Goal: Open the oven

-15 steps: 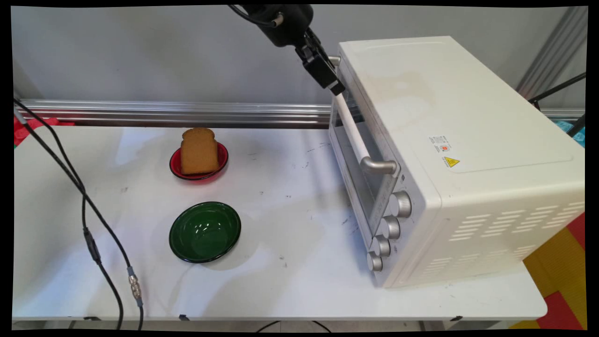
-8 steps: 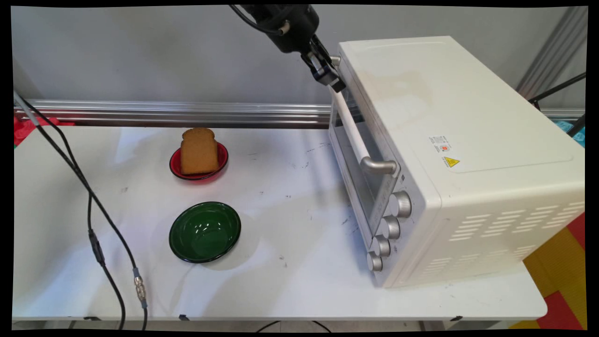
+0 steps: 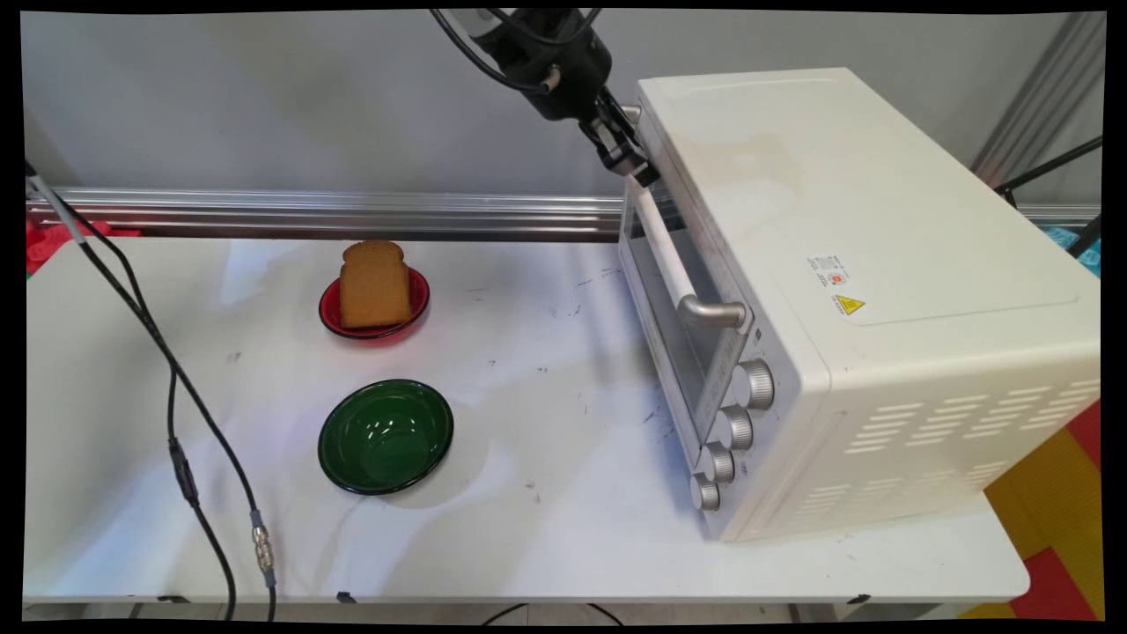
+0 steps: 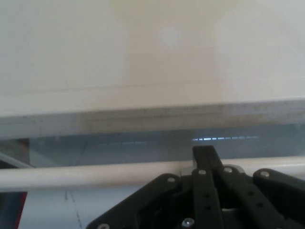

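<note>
We see the end effector at the far end of the white handle bar on the toaster oven, at the counter's 3 o'clock side; one finger reaches over the bar, but we cannot tell how wide it stands. Around 10 o'clock, bread sits on a red dish; a green bowl lies nearer us.

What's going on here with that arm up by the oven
The black gripper is at the far end of the toaster oven's door handle, near the oven's top edge; the hand view shows the white bar right at its linkage. The oven door looks closed. On the white table, a slice of bread stands in a red bowl, and a green bowl sits empty nearer the camera.
</note>
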Robot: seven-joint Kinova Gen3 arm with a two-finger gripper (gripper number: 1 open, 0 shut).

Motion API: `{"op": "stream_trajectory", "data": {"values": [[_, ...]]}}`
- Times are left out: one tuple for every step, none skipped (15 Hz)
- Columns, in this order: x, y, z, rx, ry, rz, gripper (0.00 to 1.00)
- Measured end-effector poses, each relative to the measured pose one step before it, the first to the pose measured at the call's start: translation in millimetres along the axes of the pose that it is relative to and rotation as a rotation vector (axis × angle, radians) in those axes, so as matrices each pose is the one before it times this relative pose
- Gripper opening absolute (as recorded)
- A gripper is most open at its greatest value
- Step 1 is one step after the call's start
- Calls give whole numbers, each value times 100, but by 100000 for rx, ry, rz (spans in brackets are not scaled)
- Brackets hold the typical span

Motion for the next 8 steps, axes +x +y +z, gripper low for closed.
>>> {"op": "stream_trajectory", "data": {"values": [[-41, -49, 250, 183, 269, -232, 0], [-38, -42, 279, 161, 329, -363, 0], [-21, -21, 252, 107, 424, -401, 0], [6, -33, 194, 121, 415, -310, 0], [-12, -32, 201, 166, 400, -292, 0], [-1, -28, 204, 154, 341, -222, 0], [-51, -11, 158, 102, 232, -269, 0], [-39, 9, 98, 65, 142, -149, 0]]}}
